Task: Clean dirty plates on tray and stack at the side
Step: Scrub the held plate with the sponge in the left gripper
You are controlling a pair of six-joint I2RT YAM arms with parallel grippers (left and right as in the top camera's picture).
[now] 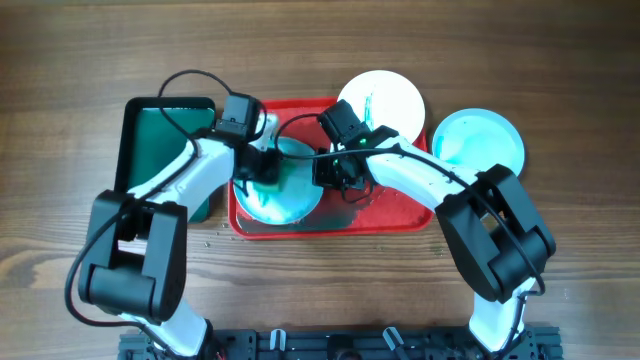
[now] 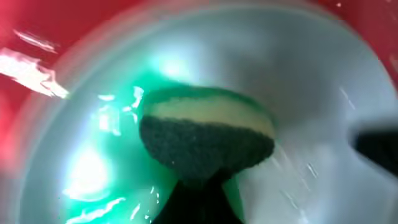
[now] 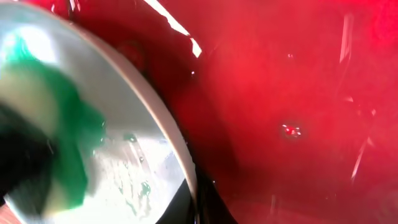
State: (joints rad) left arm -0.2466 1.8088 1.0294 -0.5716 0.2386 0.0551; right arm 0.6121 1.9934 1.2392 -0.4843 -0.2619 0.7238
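The red tray (image 1: 395, 212) sits mid-table with one smeared plate (image 1: 290, 200) on its left half, not yet clean. A white plate (image 1: 385, 100) overlapping the tray's far corner and an aqua plate (image 1: 480, 145) just right of it lie side by side, unstacked. The dark green tray (image 1: 165, 140) crowds the left; open room lies right. The left gripper (image 1: 262, 168) clamps a sponge (image 2: 205, 137) pressed on the smear; the right gripper (image 1: 338, 172) seems closed on that plate's rim.

wooden table (image 1: 60, 60) | dark green tray (image 1: 155, 140): on it, left | sponge (image 2: 205, 140): yellow layer, dark scouring face
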